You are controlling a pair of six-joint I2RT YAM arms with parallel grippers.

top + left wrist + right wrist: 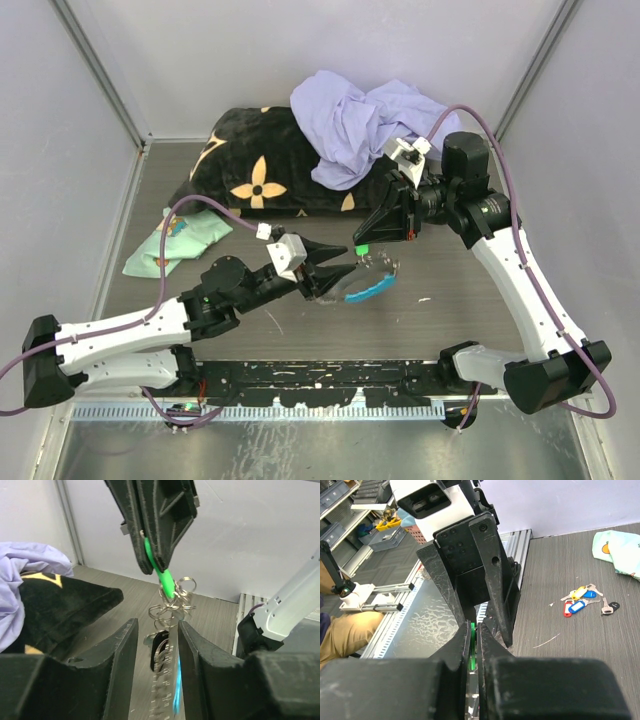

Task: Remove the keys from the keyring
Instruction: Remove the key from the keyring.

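Observation:
The keyring [366,282], a silver chain with a light-blue crescent [369,291], hangs above the table between both grippers. My right gripper [368,243] is shut on a key's green tag [162,577], which shows as a thin green strip between its fingers [472,640]. Below the tag hang wire rings [172,605] and a dark-headed key [159,649]. My left gripper [157,625] straddles the chain [167,680] with its jaws apart. The chain lies near the right finger [200,670], and a gap separates it from the left one.
Loose keys with yellow, blue and red tags [579,600] lie on the table beside a black-headed key [610,607]. A mint-green cloth [175,240] lies at the left. A black flowered blanket [265,165] and a lavender cloth [365,120] fill the back.

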